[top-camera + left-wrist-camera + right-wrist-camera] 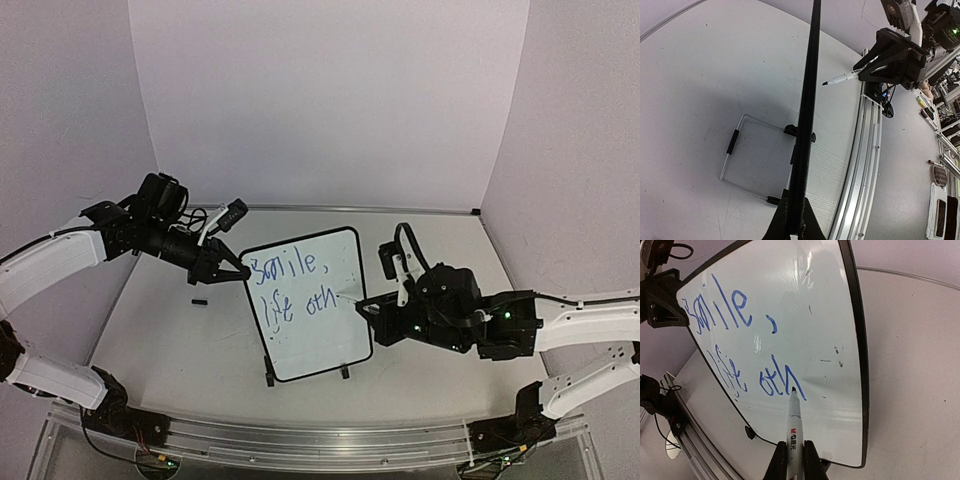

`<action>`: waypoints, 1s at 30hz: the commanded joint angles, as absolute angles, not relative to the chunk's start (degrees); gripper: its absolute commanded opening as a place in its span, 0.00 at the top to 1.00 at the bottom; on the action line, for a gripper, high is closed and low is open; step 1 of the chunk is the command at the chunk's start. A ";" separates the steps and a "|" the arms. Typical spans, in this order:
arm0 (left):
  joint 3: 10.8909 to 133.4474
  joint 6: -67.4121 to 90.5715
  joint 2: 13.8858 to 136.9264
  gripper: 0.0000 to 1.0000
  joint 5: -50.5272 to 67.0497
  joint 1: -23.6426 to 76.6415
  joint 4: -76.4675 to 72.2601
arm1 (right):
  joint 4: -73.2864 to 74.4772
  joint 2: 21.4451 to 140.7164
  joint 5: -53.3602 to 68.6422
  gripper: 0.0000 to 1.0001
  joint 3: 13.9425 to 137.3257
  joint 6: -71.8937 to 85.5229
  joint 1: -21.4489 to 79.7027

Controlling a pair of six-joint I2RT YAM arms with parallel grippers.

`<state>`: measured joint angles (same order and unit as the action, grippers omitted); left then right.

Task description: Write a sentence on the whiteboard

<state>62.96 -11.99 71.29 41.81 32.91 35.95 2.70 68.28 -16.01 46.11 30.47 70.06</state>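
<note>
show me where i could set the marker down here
Bare: the table strip behind the whiteboard up to the back wall, and near-left between the small black piece and front rail. Crowded beside the board, at the left gripper and right gripper.

Plain pale walls [330,100] (faintly tinged lavender) enclose three sides of a matte grey-white table [160,330], evenly lit, with an aluminium rail [300,445] lining its near edge.
</note>
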 commanded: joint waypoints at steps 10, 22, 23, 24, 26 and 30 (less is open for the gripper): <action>63.61 -13.29 71.57 1.00 38.63 32.48 34.28 | 1.14 72.03 -19.54 1.00 48.21 28.59 69.96; 63.58 -13.29 71.64 1.00 38.39 32.54 34.31 | 3.15 69.17 -23.60 1.00 47.04 30.26 69.96; 63.55 -13.29 71.63 1.00 38.36 32.56 34.27 | 3.16 68.87 -23.89 1.00 46.99 30.20 69.96; 63.57 -13.31 71.71 1.00 38.32 32.52 34.35 | 3.12 68.79 -24.12 1.00 47.10 29.96 69.96; 63.56 -13.30 71.76 1.00 38.40 32.47 34.39 | 3.16 68.80 -24.10 1.00 47.54 29.50 69.96; 63.59 -13.32 71.81 1.00 38.32 32.48 34.36 | 2.84 69.47 -23.89 1.00 48.48 28.30 69.96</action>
